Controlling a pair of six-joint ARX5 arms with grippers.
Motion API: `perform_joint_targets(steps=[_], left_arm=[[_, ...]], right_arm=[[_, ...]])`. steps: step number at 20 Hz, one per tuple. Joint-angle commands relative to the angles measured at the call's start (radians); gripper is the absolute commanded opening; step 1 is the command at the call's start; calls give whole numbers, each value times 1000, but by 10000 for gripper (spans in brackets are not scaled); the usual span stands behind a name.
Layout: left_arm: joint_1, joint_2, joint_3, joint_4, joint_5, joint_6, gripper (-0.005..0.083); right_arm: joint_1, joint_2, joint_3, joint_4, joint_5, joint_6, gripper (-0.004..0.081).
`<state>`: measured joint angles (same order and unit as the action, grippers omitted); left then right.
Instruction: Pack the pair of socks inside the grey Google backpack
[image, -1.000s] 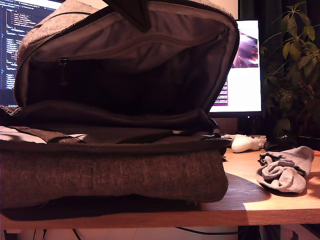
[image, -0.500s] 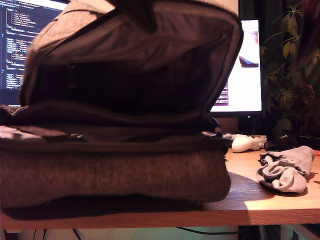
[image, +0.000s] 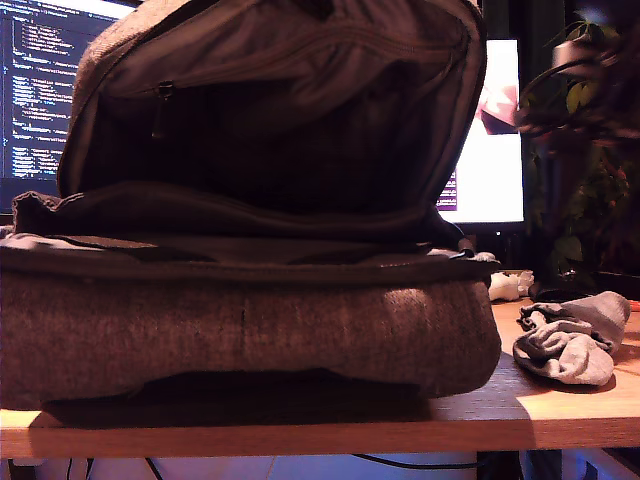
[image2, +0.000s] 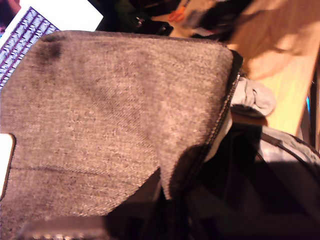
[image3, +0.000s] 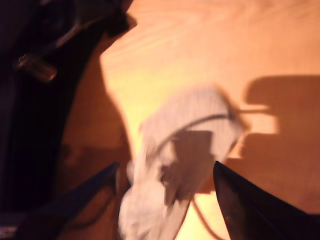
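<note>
The grey Google backpack (image: 250, 330) lies on the wooden table with its flap (image2: 110, 110) standing up and the dark lining showing. My first gripper is shut on the flap's edge; its jaws are out of sight in the exterior view and dark and blurred in the first wrist view. The pair of socks (image: 565, 345) lies bunched on the table at the exterior view's right, clear of the backpack, and also shows in the first wrist view (image2: 252, 97). My second gripper (image3: 166, 165) hangs open above the socks (image3: 200, 115), one dark finger (image3: 85, 195) on each side, touching nothing.
A white game controller (image: 508, 287) peeks out behind the backpack's corner. Two lit monitors (image: 490, 150) stand behind. A plant (image: 590, 200) fills the exterior view's right, with a blurred shape (image: 570, 55) in front of it. The table edge (image: 560, 425) runs just below the socks.
The backpack has slid toward the exterior view's right and now covers most of the controller. Its flap has shifted with it. A blurred shape has come in at the exterior view's upper right.
</note>
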<state>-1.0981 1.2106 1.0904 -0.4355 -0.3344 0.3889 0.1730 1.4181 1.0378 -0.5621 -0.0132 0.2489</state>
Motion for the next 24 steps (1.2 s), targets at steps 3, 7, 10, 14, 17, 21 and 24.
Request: perform_joint_targets(steps=[3,7,10,14,17,21,24], left_arm=[[-10,-14,25,31,13,4,-24],[-10,-14,25,32,13,5,-24],[-8,-15,25,31,13,5,-24],[0,-14,25,32,13,4,-24],[5,-14,25,32,13,4,-24],[10,-14,25,32,14,5,-24],[10,-15,25,33,15,5,-25]], right_arm=[[-71,100,115,-32,15,-62,535],[-111,198,137,-59,-63,-119,535],[-117,274,137,-59,-96,-133,535],[-117,341,137,-58,-132,-152,535],[-117,376,137,-76,-136,-170,528],[-114,407,137,-129,-137,-173,247],[-114,410,137,-118,-138,-119,-7]])
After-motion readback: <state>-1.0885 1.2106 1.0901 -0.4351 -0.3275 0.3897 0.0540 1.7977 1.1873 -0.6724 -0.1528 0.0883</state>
